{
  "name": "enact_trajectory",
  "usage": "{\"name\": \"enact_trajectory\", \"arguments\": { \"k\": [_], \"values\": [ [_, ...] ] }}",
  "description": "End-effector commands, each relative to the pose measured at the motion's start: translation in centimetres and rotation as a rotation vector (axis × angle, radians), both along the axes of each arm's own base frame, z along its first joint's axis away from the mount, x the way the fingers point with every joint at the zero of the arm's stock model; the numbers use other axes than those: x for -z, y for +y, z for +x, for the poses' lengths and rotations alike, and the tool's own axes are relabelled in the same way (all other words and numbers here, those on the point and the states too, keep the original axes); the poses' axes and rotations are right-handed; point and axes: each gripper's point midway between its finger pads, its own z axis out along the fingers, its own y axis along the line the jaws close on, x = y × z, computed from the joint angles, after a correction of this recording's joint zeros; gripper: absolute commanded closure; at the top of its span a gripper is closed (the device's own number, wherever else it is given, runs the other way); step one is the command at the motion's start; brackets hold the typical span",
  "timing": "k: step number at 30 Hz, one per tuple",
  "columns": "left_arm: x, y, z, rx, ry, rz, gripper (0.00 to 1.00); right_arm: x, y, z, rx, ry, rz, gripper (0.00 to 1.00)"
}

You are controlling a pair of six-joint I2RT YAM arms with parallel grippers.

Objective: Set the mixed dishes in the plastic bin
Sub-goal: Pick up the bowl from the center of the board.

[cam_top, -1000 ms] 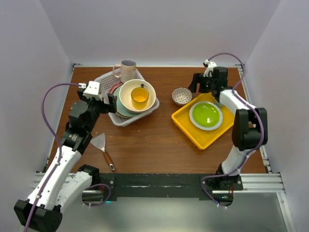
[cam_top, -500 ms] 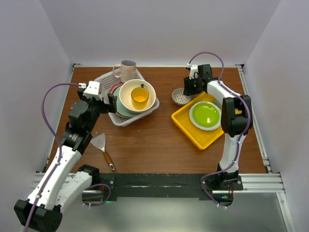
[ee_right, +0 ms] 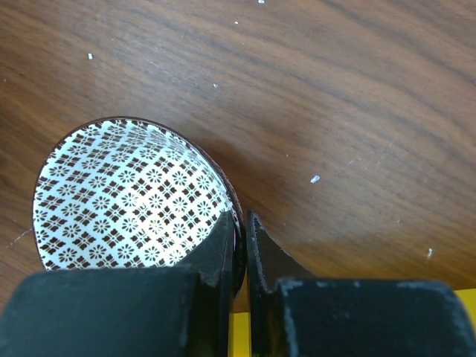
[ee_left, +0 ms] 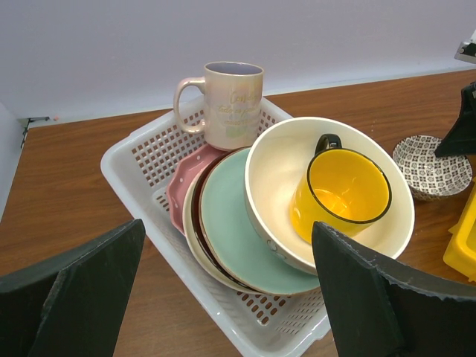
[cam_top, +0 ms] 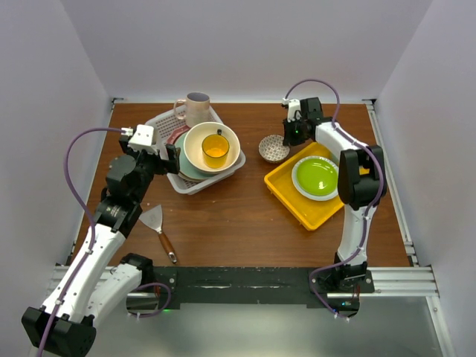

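Note:
The white plastic bin (cam_top: 158, 123) stands at the back left of the table. It holds a large cream bowl (cam_top: 195, 141) with a yellow mug (cam_top: 216, 146) inside, a pinkish mug (cam_top: 196, 108) and stacked plates (ee_left: 238, 223). My left gripper (ee_left: 227, 230) hangs open just in front of the bin's near side (ee_left: 134, 186), with nothing between its fingers. A small dark red-rimmed bowl (cam_top: 274, 148), white-patterned inside (ee_right: 126, 193), sits on the wood right of the bin. My right gripper (ee_right: 242, 223) is shut on its right rim, one finger inside and one outside.
A yellow tray (cam_top: 286, 190) with a lime-green plate (cam_top: 316, 177) lies right of the small bowl, its corner close under my right gripper (cam_top: 290, 137). A metal scraper with a wooden handle (cam_top: 158, 227) lies on the table near the left arm.
My right arm swung left from the tray's far corner to the small bowl and its jaws closed on the rim; the bowl slid slightly left. The left arm stayed still.

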Motion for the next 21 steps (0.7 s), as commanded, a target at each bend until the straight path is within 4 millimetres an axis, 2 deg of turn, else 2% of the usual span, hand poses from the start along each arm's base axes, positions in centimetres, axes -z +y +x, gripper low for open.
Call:
{"name": "enact_trajectory", "arguments": {
  "k": [1,2,6,8,9,14,15,16,18,19,21],
  "values": [
    [-1.4,0.0,0.3,0.004,-0.054,-0.011,0.0,-3.3,-0.1,0.6,0.001,-0.087,-0.006,1.0],
    [-1.4,0.0,0.3,0.006,-0.054,-0.011,0.0,-3.6,0.0,0.6,0.0,-0.094,0.004,1.0],
    [-1.2,-0.3,0.3,0.019,-0.048,-0.015,0.0,-6.8,0.5,0.7,0.006,-0.165,0.05,1.0],
    [-1.1,-0.4,0.4,0.027,-0.043,-0.021,0.0,-7.7,0.4,0.6,0.015,-0.187,0.065,1.0],
    [-1.1,-0.5,0.4,0.031,-0.042,-0.023,0.0,-9.0,0.4,0.5,0.017,-0.213,0.073,1.0],
    [-0.6,-0.7,0.5,0.043,-0.026,-0.039,0.0,-12.0,0.2,-0.2,0.017,-0.277,0.115,1.0],
    [-0.5,-0.8,0.5,0.046,-0.021,-0.038,0.0,-12.2,0.2,-0.5,0.014,-0.277,0.122,1.0],
    [-1.2,-0.9,0.7,0.053,-0.05,-0.05,0.0,-13.3,0.2,-0.9,0.005,-0.295,0.136,1.0],
    [-1.0,-1.1,0.8,0.061,-0.043,-0.054,0.0,-13.5,0.4,-1.6,-0.008,-0.297,0.147,1.0],
    [-0.9,-1.1,0.8,0.067,-0.04,-0.054,0.0,-14.6,0.7,-2.2,-0.028,-0.312,0.165,1.0],
    [-0.8,-1.6,0.8,0.092,-0.037,-0.058,0.0,-14.7,0.6,-3.2,-0.047,-0.308,0.177,1.0]
  ]
}}
